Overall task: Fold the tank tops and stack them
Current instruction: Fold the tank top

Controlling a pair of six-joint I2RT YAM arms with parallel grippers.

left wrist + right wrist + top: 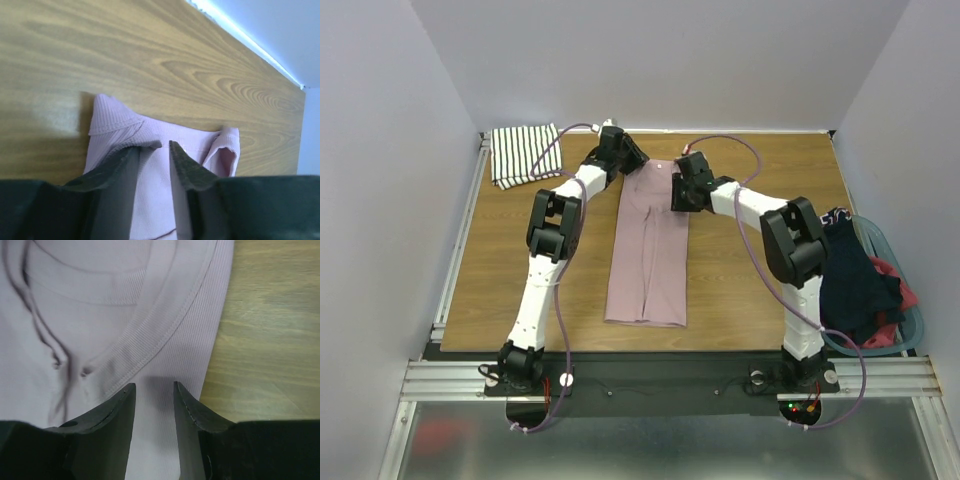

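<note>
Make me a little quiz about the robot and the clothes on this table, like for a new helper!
1. True or false: the striped tank top lies folded at the far left corner of the table.
2. The left gripper and right gripper are both at which top? A pink tank top, B striped, C green.
3. Fill in: the navy garment hangs over the ___.
Key: 1 true; 2 A; 3 basket.

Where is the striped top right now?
In the overhead view, the striped top lies folded at the far left corner of the table, beyond the left arm, apart from the pink top spread down the middle.
</note>
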